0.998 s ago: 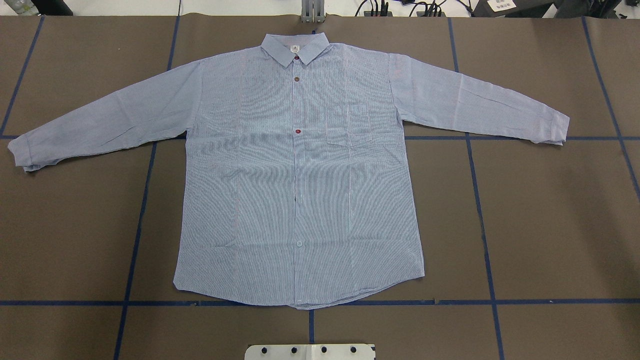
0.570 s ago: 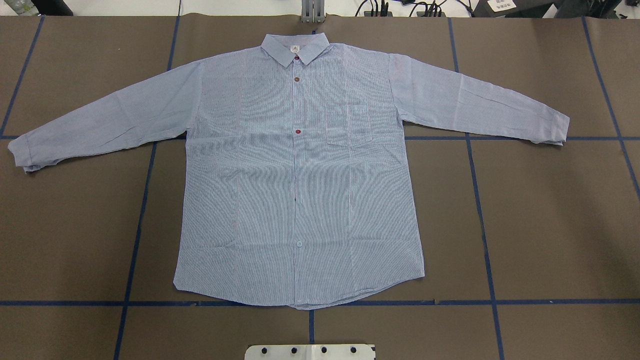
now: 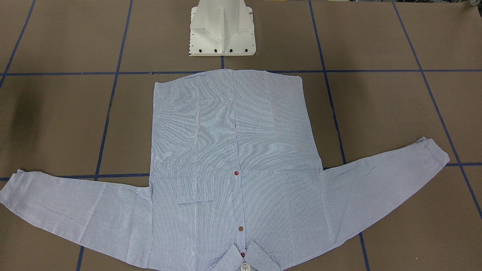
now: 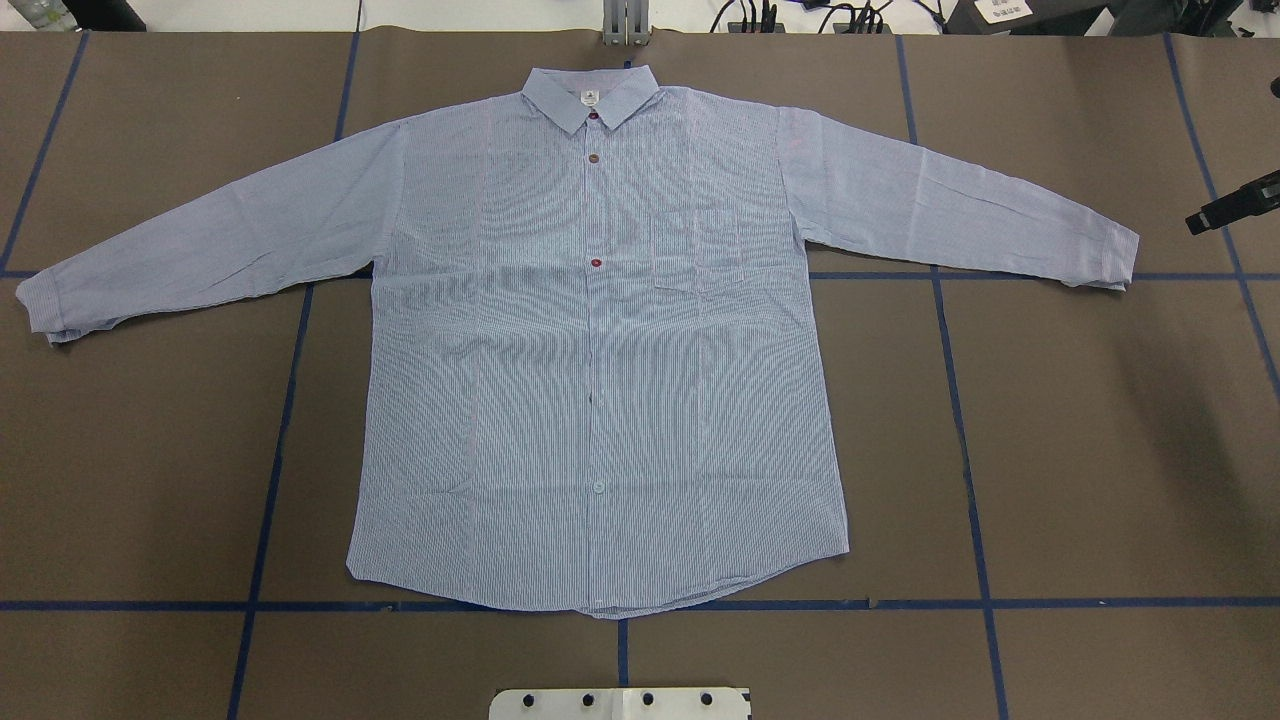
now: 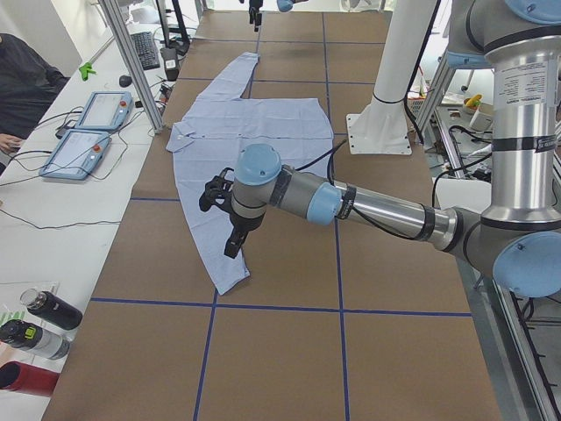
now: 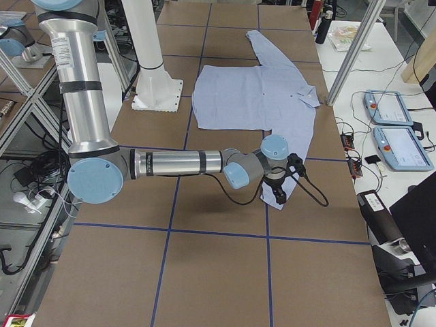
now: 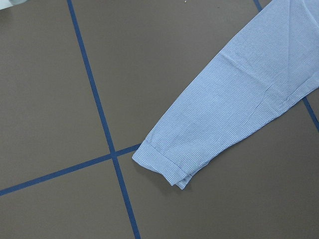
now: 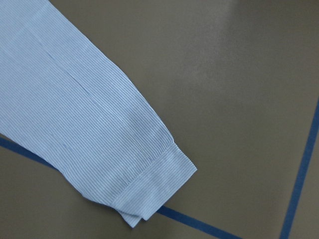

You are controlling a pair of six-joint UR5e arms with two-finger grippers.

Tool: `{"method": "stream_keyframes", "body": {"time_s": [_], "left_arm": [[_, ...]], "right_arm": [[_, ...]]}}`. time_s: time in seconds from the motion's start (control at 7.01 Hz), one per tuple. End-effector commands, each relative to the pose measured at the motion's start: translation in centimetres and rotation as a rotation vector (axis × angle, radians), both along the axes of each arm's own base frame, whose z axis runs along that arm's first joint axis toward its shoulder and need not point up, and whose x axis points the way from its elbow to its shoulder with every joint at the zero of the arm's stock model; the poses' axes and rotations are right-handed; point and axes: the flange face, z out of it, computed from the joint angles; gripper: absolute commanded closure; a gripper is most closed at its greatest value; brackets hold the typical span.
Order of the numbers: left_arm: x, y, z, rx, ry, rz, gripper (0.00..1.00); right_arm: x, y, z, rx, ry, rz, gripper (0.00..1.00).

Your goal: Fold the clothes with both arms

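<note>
The light blue striped shirt (image 4: pixel 600 350) lies flat and face up on the brown table, collar at the far edge and both sleeves spread out; it also shows in the front view (image 3: pixel 233 169). My left gripper (image 5: pixel 231 246) hangs high above the left sleeve's cuff (image 7: pixel 164 167); I cannot tell whether it is open or shut. My right gripper (image 6: pixel 279 196) hovers over the right sleeve's cuff (image 8: pixel 154 184). Only a black part of the right gripper (image 4: pixel 1215 212) shows at the overhead view's right edge, to the right of that cuff (image 4: pixel 1115 255). No fingers show in either wrist view.
The white pedestal base (image 3: pixel 222 34) stands at the near edge behind the shirt's hem. Blue tape lines (image 4: pixel 960 420) cross the table. Teach pendants (image 5: pixel 88 132), bottles (image 5: pixel 35 329) and a seated person (image 5: pixel 26 79) are beyond the far edge.
A black part of the right gripper has come into the overhead view at the right edge, near the right cuff. The shirt has not moved.
</note>
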Motion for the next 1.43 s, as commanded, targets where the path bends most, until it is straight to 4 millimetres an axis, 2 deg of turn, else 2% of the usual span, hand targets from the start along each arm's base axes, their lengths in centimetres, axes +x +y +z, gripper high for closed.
{"method": "stream_keyframes", "body": {"time_s": [0.0, 0.14, 0.29, 0.43, 0.57, 0.86, 1.28], "left_arm": [[0.1, -0.2, 1.0, -0.017, 0.003, 0.002, 0.0], [0.1, -0.2, 1.3, -0.022, 0.004, 0.004, 0.0], [0.1, -0.2, 1.5, -0.025, 0.004, 0.004, 0.0], [0.1, -0.2, 1.6, -0.029, 0.005, 0.004, 0.0], [0.1, -0.2, 1.6, -0.029, 0.005, 0.004, 0.0], [0.1, -0.3, 1.7, -0.03, 0.005, 0.004, 0.0], [0.1, -0.2, 1.8, -0.033, 0.004, 0.004, 0.0]], "right_arm": [[-3.8, 0.5, 2.2, -0.04, -0.074, 0.069, 0.08], [-4.9, 1.1, 4.5, -0.038, -0.089, 0.094, 0.1], [-6.2, 1.5, 5.2, -0.036, -0.101, 0.14, 0.12], [-7.4, 2.2, 5.6, -0.06, -0.1, 0.155, 0.22], [-7.5, 3.5, 6.7, -0.05, -0.093, 0.156, 0.3], [-8.2, 3.6, 6.6, -0.079, -0.097, 0.189, 0.38], [-8.8, 3.5, 6.1, -0.101, -0.105, 0.217, 0.39]]}}
